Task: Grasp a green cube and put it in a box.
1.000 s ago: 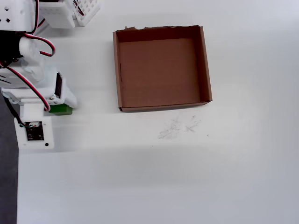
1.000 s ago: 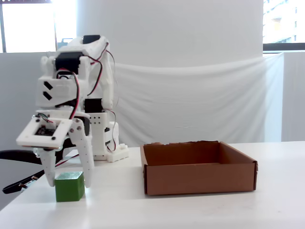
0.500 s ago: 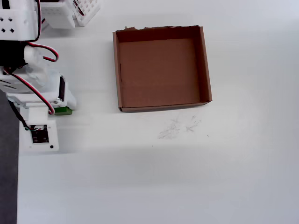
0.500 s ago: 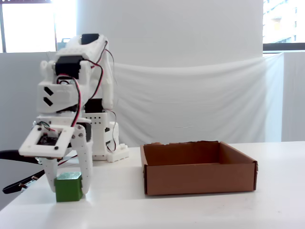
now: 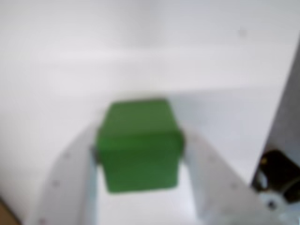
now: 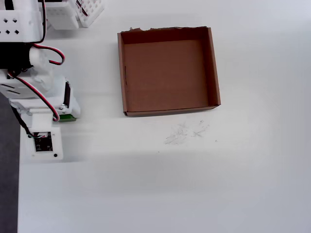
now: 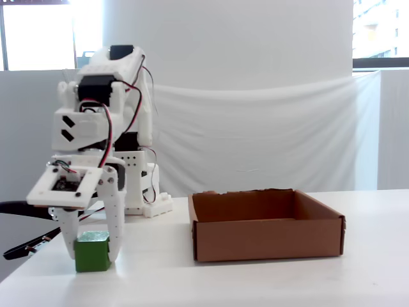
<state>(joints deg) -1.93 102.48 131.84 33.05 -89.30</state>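
Item: green cube (image 7: 92, 251). Location: on the white table (image 7: 211, 281), at the left of the fixed view, well apart from the box; in the overhead view only a sliver of green (image 6: 68, 117) shows past the arm's wrist. Condition: upright, resting on the surface, plain faces.

Item: gripper (image 7: 91, 254). State: lowered over the cube, one finger down each side of it; in the wrist view both fingers (image 5: 213, 173) meet the cube's (image 5: 138, 143) side faces with no gap showing. Judged closed onto the cube, or within a hair of it; the wrist picture is blurred, so firm clamping cannot be confirmed.

Item: box (image 6: 212, 63). Brown cardboard tray, low walls, far edge ragged in the overhead view. Contents: none seen. Position: to the right of arm and cube in both the overhead and fixed views.

Step in hand: the grasp, judged at or near completion; cube not yet lifted.

Next move calls for: a secure pinch, then a lift high enough to clear the near wall (image 7: 265, 238) of the box, a swing rightward over its floor, and release there
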